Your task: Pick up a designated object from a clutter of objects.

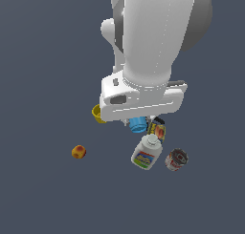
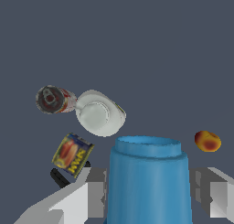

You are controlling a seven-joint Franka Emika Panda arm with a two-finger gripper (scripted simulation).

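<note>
The light-blue cup sits directly under the white hand in the exterior view. In the wrist view the cup fills the space between the two grey fingers, and both pads lie against its sides. My gripper is shut on the cup, which is upside down with its open rim facing away from the hand. In the exterior view the fingers are hidden behind the hand. I cannot tell whether the cup is off the floor.
A yellow cup peeks out at the hand's left edge. A yellow-red box, white labelled bottle and red-white can lie close by. A black clamp lies beside the box. A red-yellow fruit lies apart.
</note>
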